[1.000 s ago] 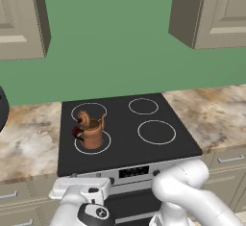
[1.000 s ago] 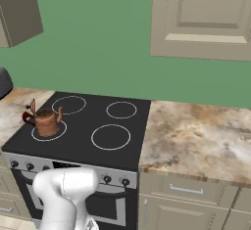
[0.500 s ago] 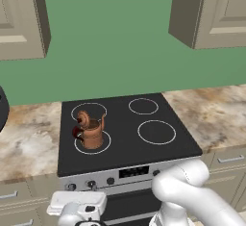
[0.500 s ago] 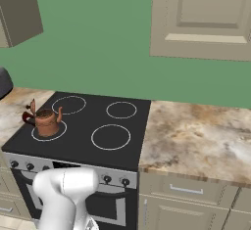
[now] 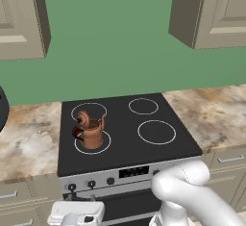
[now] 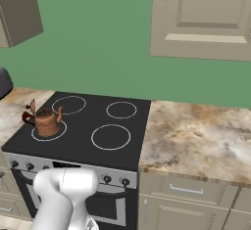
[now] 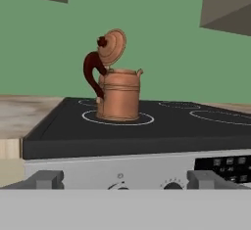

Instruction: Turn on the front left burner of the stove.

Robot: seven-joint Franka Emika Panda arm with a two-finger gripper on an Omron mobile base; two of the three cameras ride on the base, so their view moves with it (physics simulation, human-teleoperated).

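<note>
Stove sits between two stone counters in our left base view, with a copper kettle parked on the front left burner, ring not glowing. We've got the gripper low in front of the control panel, since the knobs live there. Right base view: same kettle on that burner, knob row below. Hand view: fingers spread wide, pinching nothing, the knobs still ahead of them on the panel.
</note>
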